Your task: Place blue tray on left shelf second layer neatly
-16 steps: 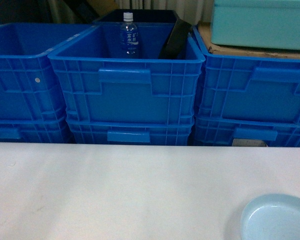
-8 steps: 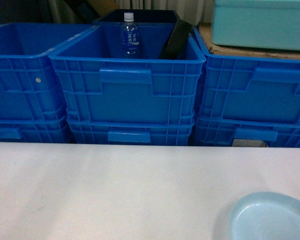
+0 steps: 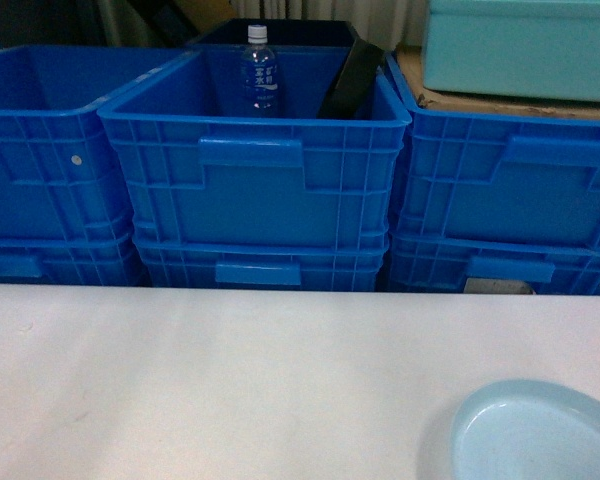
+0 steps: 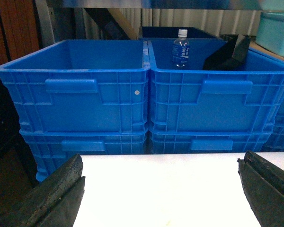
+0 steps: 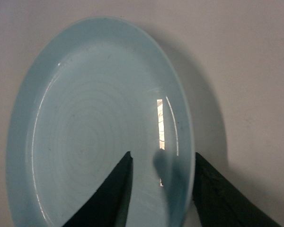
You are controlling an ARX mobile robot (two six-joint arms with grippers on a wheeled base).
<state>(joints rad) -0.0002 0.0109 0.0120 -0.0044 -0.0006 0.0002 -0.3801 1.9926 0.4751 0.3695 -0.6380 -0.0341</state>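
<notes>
Where crates (image 3: 252,190) stack, bottle (image 3: 259,75) inside.

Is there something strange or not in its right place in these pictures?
One thing stands out: a black flat object leans tilted against the right wall of the middle blue crate, beside an upright water bottle. The blue tray looks whole and clean, with the right gripper straddling its rim.

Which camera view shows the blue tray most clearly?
The right wrist view: the blue tray fills it, rings visible, its rim between the right pincer tips. The head view shows only a cut-off part. The left wrist view shows none.
</notes>
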